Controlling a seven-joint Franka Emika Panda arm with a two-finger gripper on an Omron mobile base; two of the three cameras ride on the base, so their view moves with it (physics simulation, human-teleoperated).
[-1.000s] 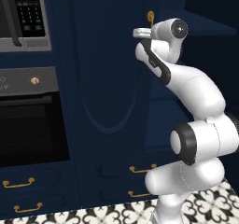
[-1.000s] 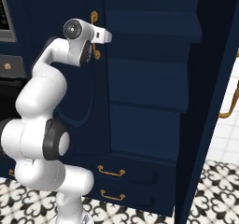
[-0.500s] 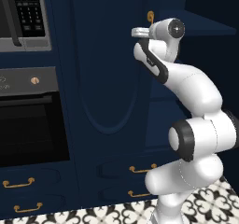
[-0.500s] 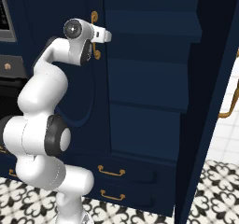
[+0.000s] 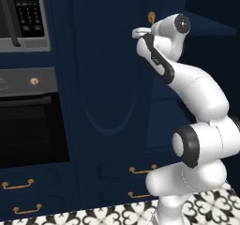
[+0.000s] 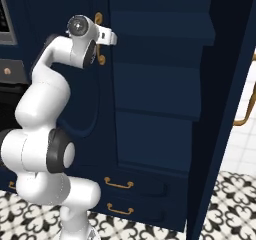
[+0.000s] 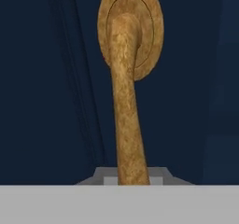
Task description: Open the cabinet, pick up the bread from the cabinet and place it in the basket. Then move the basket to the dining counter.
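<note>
Currently the gripper (image 6: 106,34) is closed on the brass handle (image 7: 127,120) of the cabinet (image 5: 108,78). Its right door (image 6: 225,109) is seen swung open, navy shelves (image 6: 160,74) exposed.

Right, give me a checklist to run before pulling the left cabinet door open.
1. End effector at the brass handle of the left door: ok.
2. Handle centred in the hand view: ok.
3. End effector shut on the handle: ok, as far as the hand view shows.
4. Right door already swung open: ok.
5. Bread on the shelves: cannot tell.
6. Room for the door to swing past the arm: cannot tell.
</note>
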